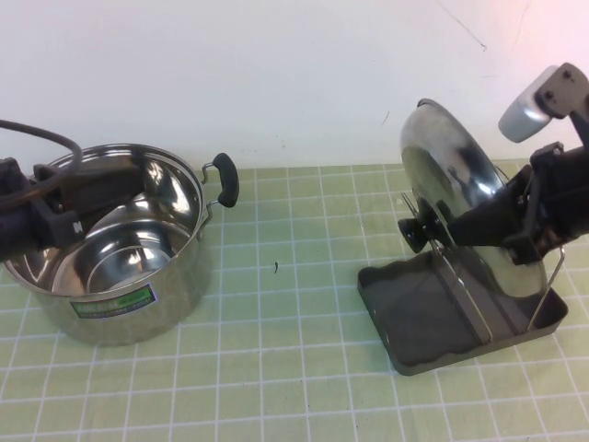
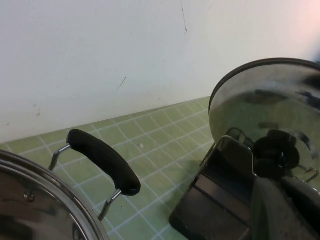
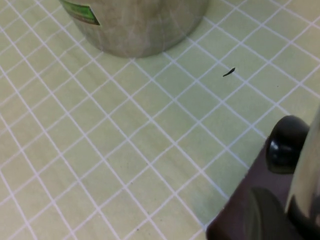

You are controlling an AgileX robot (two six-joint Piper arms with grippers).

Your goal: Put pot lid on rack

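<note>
The pot lid (image 1: 442, 157), shiny steel with a black knob (image 1: 416, 230), is held tilted over the rack (image 1: 414, 313), its lower edge between the wire loops. The rack is a dark grey tray at the right. My right gripper (image 1: 471, 224) is shut on the lid's lower right part, with one finger across its front face. In the right wrist view the knob (image 3: 286, 145), the lid's edge (image 3: 310, 170) and a dark finger (image 3: 267, 217) show over the rack. My left gripper (image 1: 110, 180) hovers over the open pot (image 1: 110, 276) at the left. The left wrist view shows the lid (image 2: 260, 100) and the rack (image 2: 210, 200).
The steel pot with a green label has a black side handle (image 1: 226, 179) pointing toward the rack; the handle also shows in the left wrist view (image 2: 102, 160). A green tiled mat (image 1: 285, 368) covers the table. A white wall (image 1: 276, 74) stands close behind. A small dark speck (image 1: 276, 268) lies mid-table.
</note>
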